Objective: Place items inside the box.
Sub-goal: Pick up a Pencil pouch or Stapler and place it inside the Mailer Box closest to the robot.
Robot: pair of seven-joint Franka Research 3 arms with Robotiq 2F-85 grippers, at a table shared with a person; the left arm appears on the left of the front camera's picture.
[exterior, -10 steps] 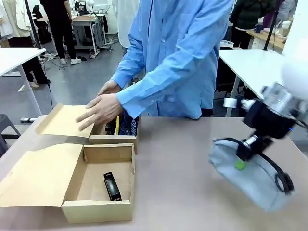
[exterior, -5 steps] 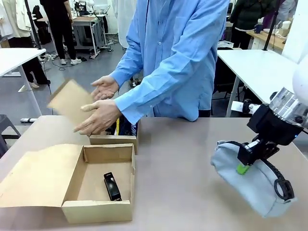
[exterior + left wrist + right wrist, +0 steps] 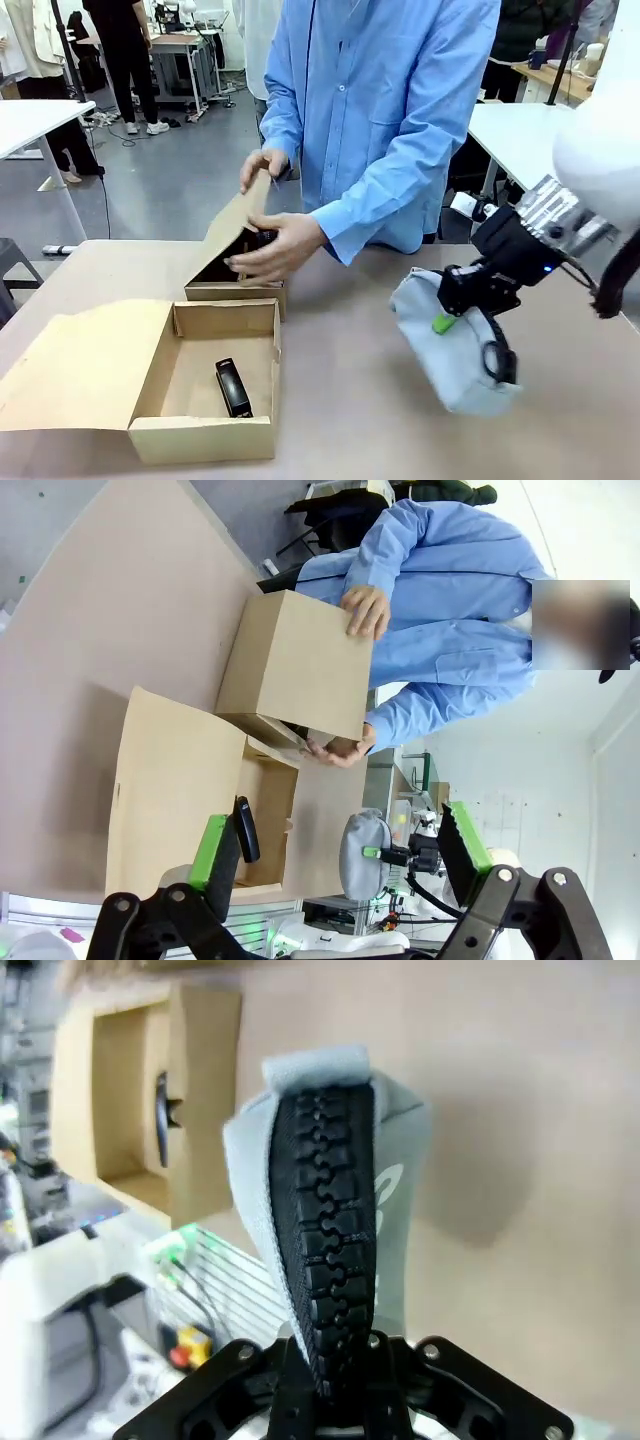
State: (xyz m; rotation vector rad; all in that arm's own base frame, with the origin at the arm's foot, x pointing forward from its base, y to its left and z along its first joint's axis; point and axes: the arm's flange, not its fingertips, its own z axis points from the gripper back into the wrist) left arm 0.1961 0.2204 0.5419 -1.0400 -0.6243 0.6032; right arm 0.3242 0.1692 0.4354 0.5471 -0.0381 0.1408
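**Tabletop status: pouch in carry, open box waiting**

Workshop tables and open floor lie behind the shared brown table (image 3: 380, 425), which bears everything you need to track. At its far edge the person (image 3: 380, 90) bends over the far box (image 3: 235, 291). One hand (image 3: 262, 166) is on the top of its raised flap (image 3: 235, 225) and the other hand (image 3: 282, 248) is at its front edge. Treat that box as occupied. Nearer the robot stands the open box (image 3: 200, 436), with its lid folded flat toward the robot's left and its interior exposed.

The grey pouch (image 3: 447, 345) hangs over the table on the robot's right, well apart from the open box. It appears lifted, though you cannot tell whether its lower end touches the surface. The right gripper (image 3: 458, 300) is clenched on the pouch's black zipper seam (image 3: 325, 1260) at the upper end, and the body dangles below. The left gripper (image 3: 338, 842) is released, fingers spread wide with nothing between them, high above the boxes.

One black stapler (image 3: 232, 387) lies on the open box floor, near the front wall.

Step in hand, by judgement: carrying the pouch toward the open box. The next move calls for you to carry it toward the robot's left and lift the hanging end over the box's near side wall. Then lower it beside the stapler before releasing. Keep clear of the person's hands at the adjoining box.
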